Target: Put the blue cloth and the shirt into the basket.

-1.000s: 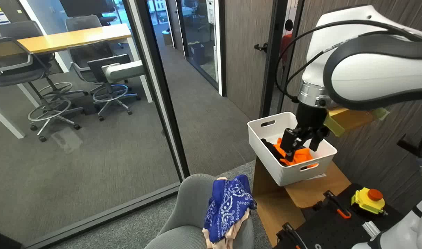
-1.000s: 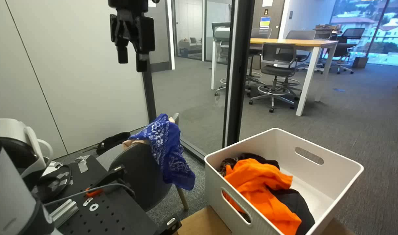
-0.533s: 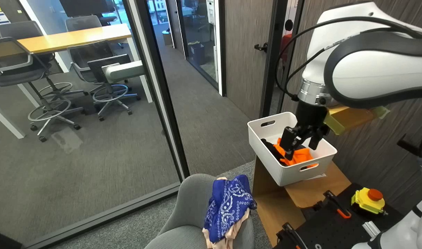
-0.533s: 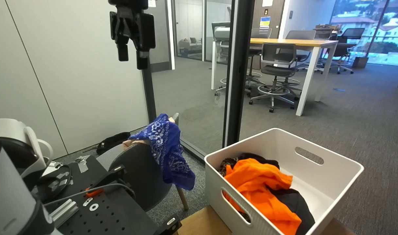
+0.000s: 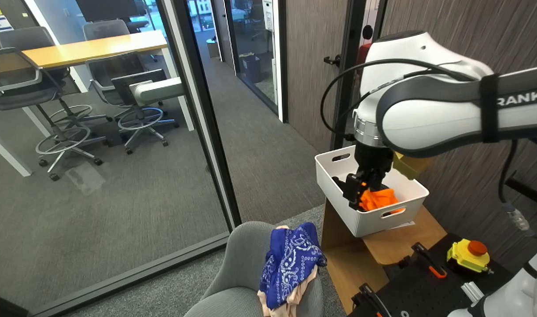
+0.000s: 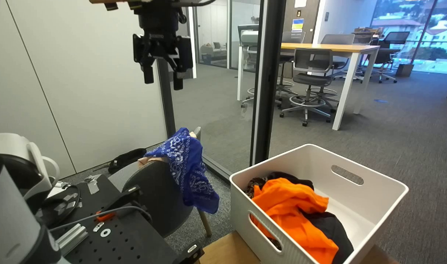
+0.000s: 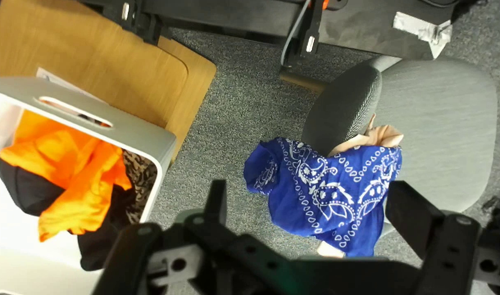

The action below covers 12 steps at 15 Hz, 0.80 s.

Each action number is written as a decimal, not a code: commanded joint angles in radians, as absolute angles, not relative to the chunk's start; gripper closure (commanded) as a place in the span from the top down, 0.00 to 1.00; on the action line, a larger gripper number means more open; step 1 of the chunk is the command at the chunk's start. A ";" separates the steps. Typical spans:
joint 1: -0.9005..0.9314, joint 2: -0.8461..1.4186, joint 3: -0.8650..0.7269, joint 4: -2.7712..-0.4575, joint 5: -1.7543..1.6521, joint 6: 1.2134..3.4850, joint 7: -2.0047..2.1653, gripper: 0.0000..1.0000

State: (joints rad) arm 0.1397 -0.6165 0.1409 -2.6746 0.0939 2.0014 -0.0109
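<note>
The blue cloth with white paisley print lies draped over the chair back in both exterior views and the wrist view. A peach cloth, perhaps the shirt, lies mostly hidden under it; its edge shows in the wrist view. The white basket holds an orange cloth and dark cloths. My gripper is open and empty, high above the chair and apart from the cloth. In the wrist view its fingers frame the blue cloth, below them.
The grey chair stands beside the wooden stand that bears the basket. A black perforated table with clamps and a cable borders the chair. A yellow-and-red button box sits on it. A glass wall's dark frame rises behind.
My gripper has moved left in one exterior view, and right and slightly down in the other, and has turned a little. It stays open. The cloths and basket have not moved.
</note>
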 commanded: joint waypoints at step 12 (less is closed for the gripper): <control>0.303 -0.003 0.219 -2.478 0.018 2.403 -0.498 1.00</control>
State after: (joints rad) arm 0.2952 -0.1054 0.1991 -2.5350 0.0500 2.3537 -0.4042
